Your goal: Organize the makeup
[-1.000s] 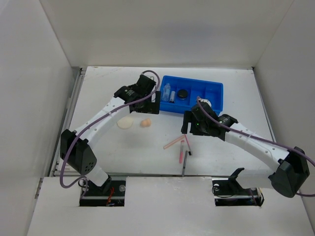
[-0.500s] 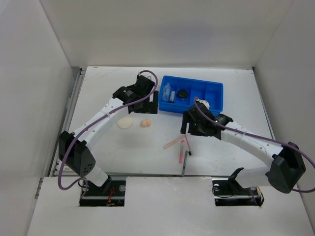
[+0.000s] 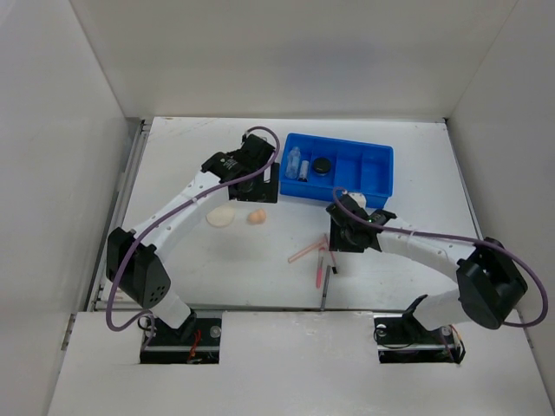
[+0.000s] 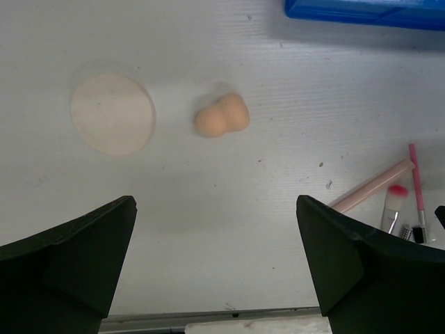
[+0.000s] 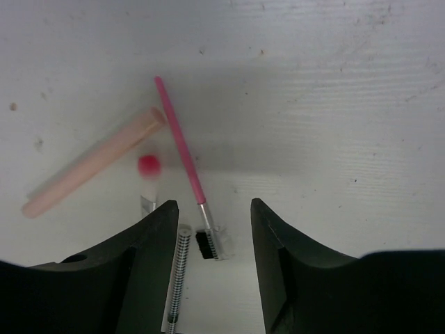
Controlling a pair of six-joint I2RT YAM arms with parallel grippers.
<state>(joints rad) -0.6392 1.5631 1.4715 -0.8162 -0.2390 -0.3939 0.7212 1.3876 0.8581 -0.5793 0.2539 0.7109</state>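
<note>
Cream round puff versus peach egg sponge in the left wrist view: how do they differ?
The cream round puff is a flat, pale disc; the peach egg sponge is a plump, waisted lump of a deeper orange tone. The puff covers more of the table than the sponge does. In that view the puff lies left of the sponge. Both rest apart on the table, outside the blue tray.

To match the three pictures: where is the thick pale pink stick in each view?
Top external: the pale pink stick lies slanted just below the centre.
Left wrist: the stick is near the right edge, lower half.
Right wrist: the stick crosses the left half.
Shared landmark: the thin bright pink brush beside its upper end.
</note>
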